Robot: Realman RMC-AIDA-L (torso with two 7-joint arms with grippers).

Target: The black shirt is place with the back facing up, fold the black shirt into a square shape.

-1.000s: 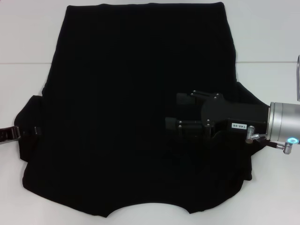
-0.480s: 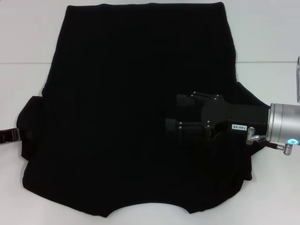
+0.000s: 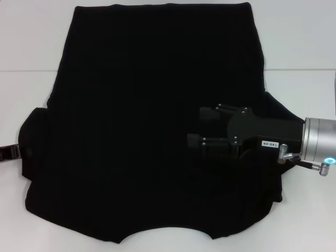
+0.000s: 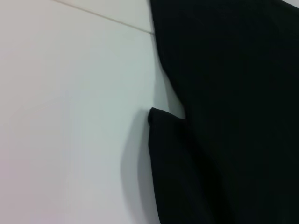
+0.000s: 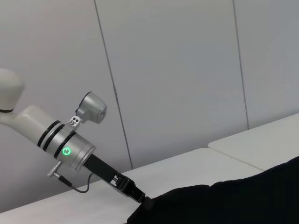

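The black shirt (image 3: pixel 147 121) lies spread flat on the white table (image 3: pixel 294 42), with its hem at the far side and its collar notch at the near edge. My right gripper (image 3: pixel 195 127) hovers open over the shirt's right half, its fingers (image 3: pixel 210 113) pointing left with nothing visible between them. Only a sliver of my left gripper (image 3: pixel 7 152) shows at the view's left edge, at the left sleeve (image 3: pixel 32 142). In the right wrist view the left gripper (image 5: pixel 134 193) sits at the shirt's (image 5: pixel 233 196) edge. The left wrist view shows the sleeve (image 4: pixel 173 168) beside the shirt's body.
Bare white table (image 4: pixel 70 116) surrounds the shirt, with a seam line (image 3: pixel 299 70) crossing it at both sides. A grey panelled wall (image 5: pixel 177 70) stands behind the left arm (image 5: pixel 70 149).
My left gripper has closed its jaw at the left sleeve. My right gripper has barely moved.
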